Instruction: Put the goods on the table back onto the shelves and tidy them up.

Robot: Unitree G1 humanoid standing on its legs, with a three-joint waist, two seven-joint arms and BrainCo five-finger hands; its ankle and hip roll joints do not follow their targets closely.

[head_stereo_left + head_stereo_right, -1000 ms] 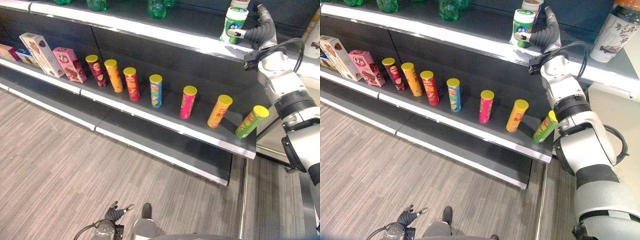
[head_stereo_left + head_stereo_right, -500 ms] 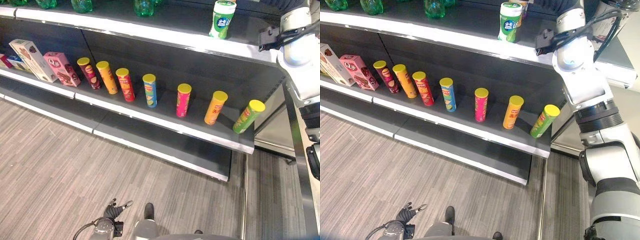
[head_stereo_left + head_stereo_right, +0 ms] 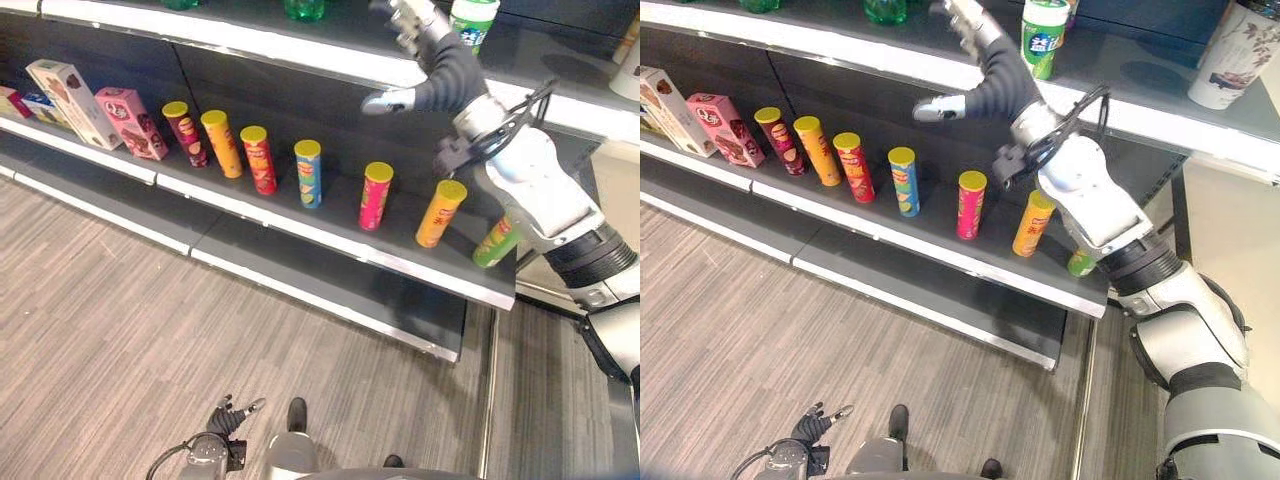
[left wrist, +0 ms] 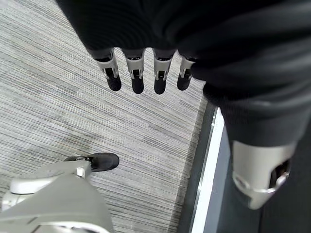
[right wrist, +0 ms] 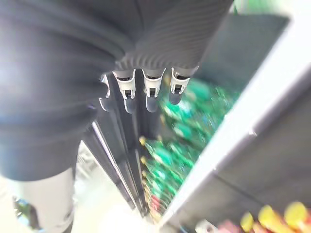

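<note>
Now my right hand (image 3: 985, 75) hangs empty, fingers spread, before the upper shelf (image 3: 1160, 115), where the green-and-white bottle (image 3: 1043, 38) stands upright. My left hand (image 4: 146, 73) hangs relaxed and empty over the floor. All the tubes stand upright on the middle shelf; tidying remains, I judge.

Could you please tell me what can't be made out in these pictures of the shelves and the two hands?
- Green tube: its top is hidden behind the right arm in both eye views.
- Green bottles on the top shelf: cut off by the upper edge.
- Cup: its top is cut off by the edge.
- Right wrist view: the green goods are too blurred to identify.
- Left hand: small, low by the floor.
- Right hand: open, holds nothing.
</note>
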